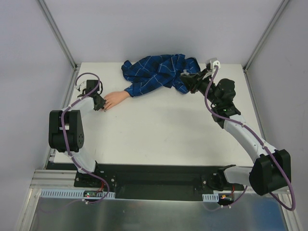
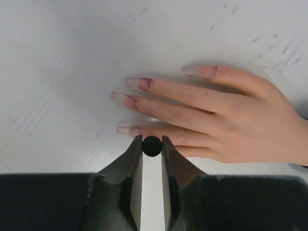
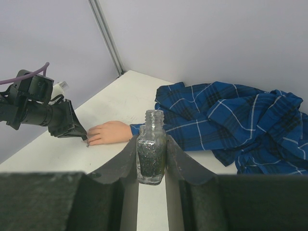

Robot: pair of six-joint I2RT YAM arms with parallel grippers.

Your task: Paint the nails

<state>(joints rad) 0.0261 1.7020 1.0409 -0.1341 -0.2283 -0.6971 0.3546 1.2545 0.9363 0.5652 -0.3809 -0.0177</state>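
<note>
The left wrist view is showing the purple-smudged nails (image 2: 132, 82) of a peach dummy hand (image 2: 231, 115), far left on the white bench (image 2: 67, 67). A black round stub (image 2: 152, 147) is being pinched by the left end effector (image 2: 152, 140), an uncapped glittery bottle (image 3: 151, 130) by the right end effector (image 3: 152, 156).

Peach dummy hand (image 1: 115, 98) flat on white table (image 1: 168, 134), left of centre; blue checked sleeve (image 1: 161, 72) trails right behind it, upper centre.
</note>
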